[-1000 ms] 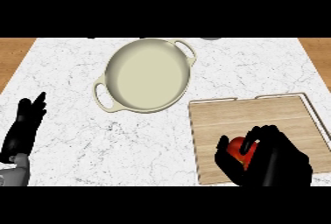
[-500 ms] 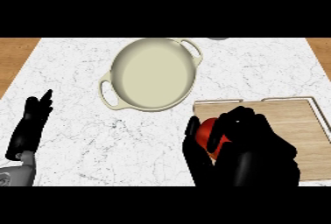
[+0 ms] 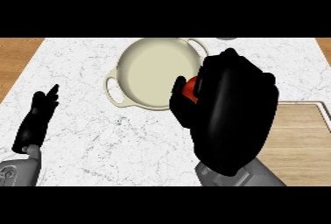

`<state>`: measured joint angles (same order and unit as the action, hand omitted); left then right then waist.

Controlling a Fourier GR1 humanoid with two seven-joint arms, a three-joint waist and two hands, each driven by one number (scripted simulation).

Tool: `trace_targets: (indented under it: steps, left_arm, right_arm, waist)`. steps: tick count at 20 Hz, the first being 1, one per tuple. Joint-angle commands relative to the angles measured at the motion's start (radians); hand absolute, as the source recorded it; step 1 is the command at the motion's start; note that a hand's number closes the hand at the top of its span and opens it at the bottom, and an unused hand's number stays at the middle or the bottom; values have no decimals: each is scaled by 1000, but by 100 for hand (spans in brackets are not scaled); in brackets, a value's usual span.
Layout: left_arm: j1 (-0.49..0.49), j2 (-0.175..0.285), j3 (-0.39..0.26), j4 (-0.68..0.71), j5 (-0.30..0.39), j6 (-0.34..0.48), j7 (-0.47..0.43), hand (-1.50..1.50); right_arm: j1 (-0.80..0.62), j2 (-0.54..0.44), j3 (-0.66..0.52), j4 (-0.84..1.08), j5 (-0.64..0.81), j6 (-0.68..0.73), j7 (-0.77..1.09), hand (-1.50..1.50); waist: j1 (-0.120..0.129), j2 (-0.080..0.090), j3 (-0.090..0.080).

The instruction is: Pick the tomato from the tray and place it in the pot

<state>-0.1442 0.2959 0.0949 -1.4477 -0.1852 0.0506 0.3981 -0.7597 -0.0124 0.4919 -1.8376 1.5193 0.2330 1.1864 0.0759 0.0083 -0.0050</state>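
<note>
My right hand (image 3: pixel 229 111) fills the middle right of the head view, curled round the red tomato (image 3: pixel 189 88), of which only a sliver shows between thumb and fingers. It hangs just right of the cream two-handled pot (image 3: pixel 152 72), overlapping the pot's right rim. The wooden tray (image 3: pixel 304 131) lies at the right, partly hidden behind this hand. My left hand (image 3: pixel 37 118) rests open at the left edge, fingers up.
The white marble counter (image 3: pixel 97 140) runs between pot and left hand. Wooden surface shows at the far left (image 3: pixel 13 61) and far right corners. A small dark object (image 3: pixel 226 38) peeks in at the top edge behind the pot.
My right hand has lifted the tomato off the tray and carried it up and left to the pot's right rim. The left hand has stayed put.
</note>
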Motion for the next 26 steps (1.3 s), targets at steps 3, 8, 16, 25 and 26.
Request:
trace_targets:
  steps: [3,8,16,25,26]
  left_arm:
    - [-23,3,2,37,-5,-3,-22,0]
    - [-57,-27,-21,13,-12,11,8,0]
    - [-50,-45,-45,27,-43,28,-9,0]
    - [-48,-35,-24,37,-23,15,-28,0]
    - [-50,-14,-11,40,-16,0,-19,0]
  right_arm:
    - [-195,12,-131,253,-176,-25,214,150]
    - [-315,12,-211,445,-317,-62,217,150]
    - [-331,12,-318,691,-480,-310,160,-150]
    - [-329,12,-331,755,-485,-744,48,-150]
    - [-322,12,-344,746,-474,-803,16,-150]
  waist:
    - [18,10,1]
    - [25,6,2]
    - [31,17,4]
    - [39,16,4]
    - [34,16,5]
